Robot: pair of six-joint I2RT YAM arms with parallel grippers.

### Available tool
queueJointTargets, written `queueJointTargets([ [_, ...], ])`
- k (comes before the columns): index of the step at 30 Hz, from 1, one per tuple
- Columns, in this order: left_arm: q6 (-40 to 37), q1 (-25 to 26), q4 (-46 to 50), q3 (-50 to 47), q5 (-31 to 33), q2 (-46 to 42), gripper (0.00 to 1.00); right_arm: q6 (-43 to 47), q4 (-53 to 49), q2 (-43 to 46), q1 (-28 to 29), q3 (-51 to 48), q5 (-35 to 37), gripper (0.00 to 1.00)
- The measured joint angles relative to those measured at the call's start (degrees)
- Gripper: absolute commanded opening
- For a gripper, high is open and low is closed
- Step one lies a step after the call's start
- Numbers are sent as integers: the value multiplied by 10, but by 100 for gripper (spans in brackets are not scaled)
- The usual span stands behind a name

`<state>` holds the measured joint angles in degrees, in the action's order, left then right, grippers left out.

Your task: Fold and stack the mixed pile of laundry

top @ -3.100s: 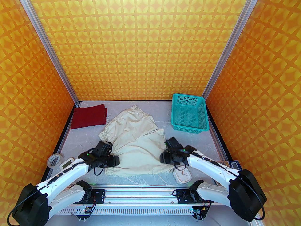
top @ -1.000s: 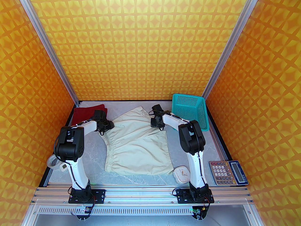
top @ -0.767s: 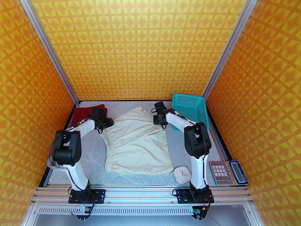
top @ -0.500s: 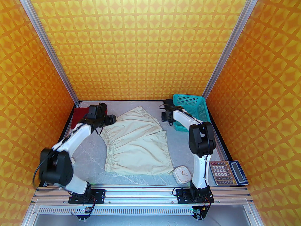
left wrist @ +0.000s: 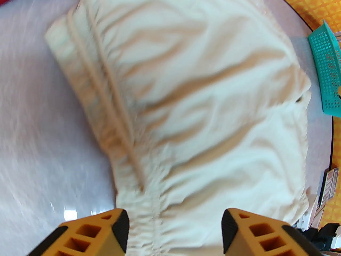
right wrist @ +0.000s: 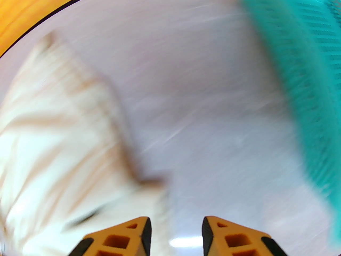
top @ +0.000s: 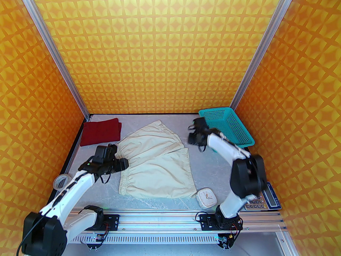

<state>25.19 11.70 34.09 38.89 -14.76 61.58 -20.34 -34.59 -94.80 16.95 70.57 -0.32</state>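
The shorts (top: pixel 157 164) lie spread flat in the middle of the table (top: pixel 106 193), gathered waistband to the left and both legs to the right, the far leg angling off toward the far edge; the shirt (top: pixel 101 135) lies folded in a rectangle at the far left corner, just beside the shorts with a thin strip of table between them, so the two are not stacked.

The left gripper (left wrist: pixel 174 223) hangs over the waistband at the shorts' left edge; its orange fingers (left wrist: pixel 112 231) stand wide apart, released, with cloth below the gap and nothing pinched.

The right gripper (right wrist: pixel 175 231) is at the far right, between the far leg's hem and the basket (top: pixel 234 132); its wrist view is blurred, yet the jaws show partly apart with nothing between them and bare table beneath, so it too is released.

The basket sits askew to the table's edges in the far right corner; the right forearm crosses in front of its near left side, and I cannot tell whether they touch.

A white clock (top: pixel 206 197) lies just beside the shorts' near right corner; a calculator (top: pixel 269 200) lies at the near right edge, partly behind the right arm; a tape roll (top: pixel 60 181) lies at the near left edge, beside the left arm.
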Motion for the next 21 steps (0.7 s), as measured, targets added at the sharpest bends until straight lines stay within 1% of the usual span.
queueJointTargets([
  [2, -2, 0, -3, 10, 0, 30, 60, -4, 16, -1, 32, -15, -19, 36],
  [5, -4, 0, -20, 57, 1, 124, 58, -4, 34, -42, 56, -3, -32, 35],
  [7, -4, 0, -43, 96, 2, 190, 58, 0, 41, -88, 64, 28, -38, 33],
  [10, -5, -1, -76, 158, 7, 282, 56, 7, 49, -174, 71, 102, -42, 31],
  [16, -8, -1, -122, 288, 13, 456, 53, 11, 26, -317, 66, 259, -29, 29],
  [19, -7, -1, -128, 353, 9, 527, 54, 6, 10, -352, 49, 289, -26, 29],
  [21, -5, -1, -131, 400, 2, 560, 53, 0, 3, -356, 36, 304, -25, 29],
])
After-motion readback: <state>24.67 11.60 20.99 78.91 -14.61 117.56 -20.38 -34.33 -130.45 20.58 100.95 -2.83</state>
